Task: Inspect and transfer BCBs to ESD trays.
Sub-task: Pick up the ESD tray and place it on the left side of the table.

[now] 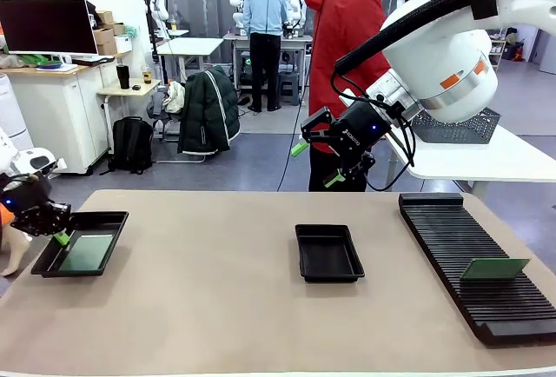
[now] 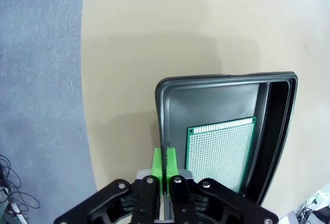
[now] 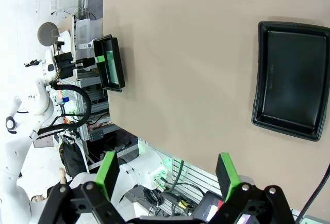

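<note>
Front view: the left fingers [image 1: 61, 239] are closed on the left ESD tray [image 1: 113, 216] rim, with one BCB [image 1: 87, 253] lying inside. The right fingers [image 1: 300, 148] are hanging spread and empty above the middle ESD tray [image 1: 328, 255].
Left wrist view: the BCB is resting at 3 o'clock of the fingers.
Right wrist view: the middle ESD tray is sitting bare at 2 o'clock.
Judgement: one placement looks finished, and the next move calls for fetching the standing BCB [image 1: 493, 268] from the rack [image 1: 452, 238].

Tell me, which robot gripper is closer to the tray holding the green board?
Left. The left gripper, shut, sits right at the tray's rim. The right gripper hangs open, raised over the table's far edge, well off to the tray's right.
</note>
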